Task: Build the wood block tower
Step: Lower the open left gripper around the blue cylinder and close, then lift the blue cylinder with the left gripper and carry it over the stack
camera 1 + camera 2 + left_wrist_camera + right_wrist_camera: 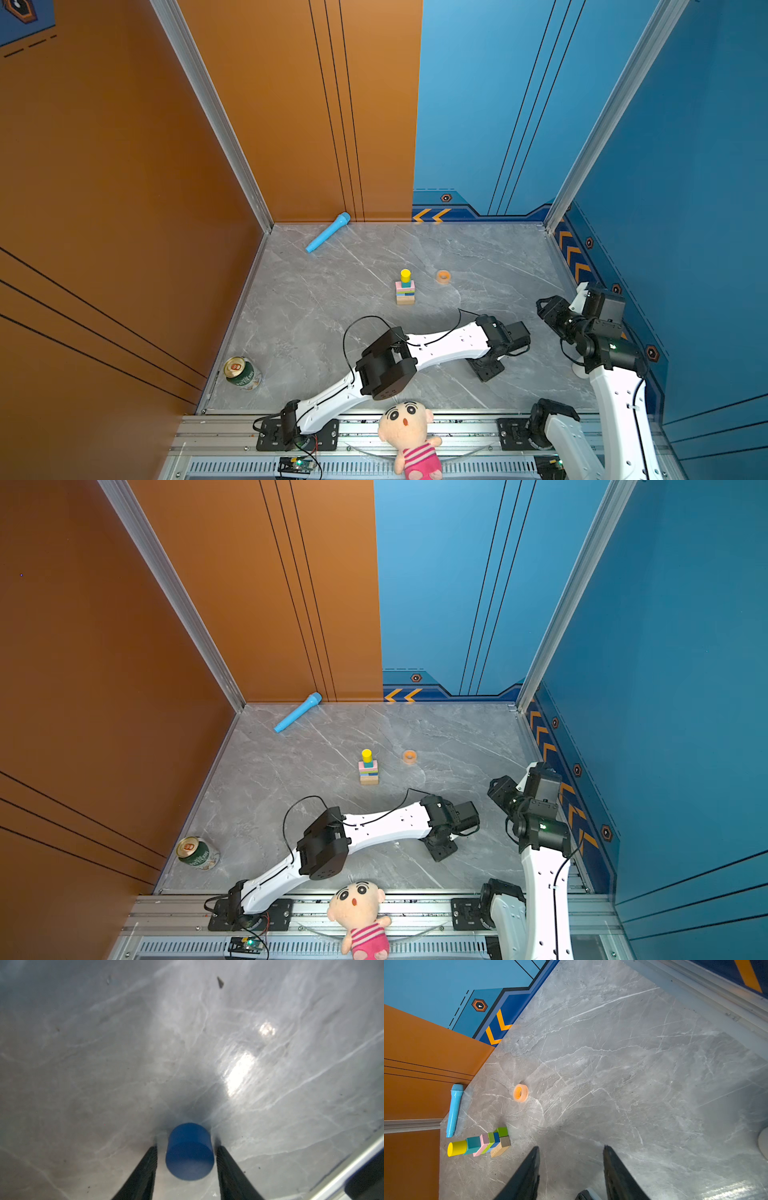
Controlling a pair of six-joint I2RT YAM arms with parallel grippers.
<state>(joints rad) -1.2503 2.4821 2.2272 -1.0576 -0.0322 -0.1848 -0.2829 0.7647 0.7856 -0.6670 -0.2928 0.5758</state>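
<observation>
The wood block tower [405, 291] [368, 771] stands mid-floor in both top views, a tan brick at the bottom, green, blue and pink layers, a teal cube, and a yellow cylinder [405, 275] on top. In the right wrist view the tower [481, 1144] lies off to the side of the jaws. A dark blue short cylinder [189, 1153] stands on the floor between the fingers of my left gripper [187, 1147], with a thin gap on each side. That gripper [484, 370] points down, right of the tower and nearer the front. My right gripper [571, 1147] [546, 311] hangs open and empty near the right wall.
A light-blue toy microphone [328, 232] lies by the back wall. An orange tape ring [443, 276] sits just right of the tower. A green can [242, 372] lies at the front left. A plush doll [411, 436] rests on the front rail. Walls close three sides.
</observation>
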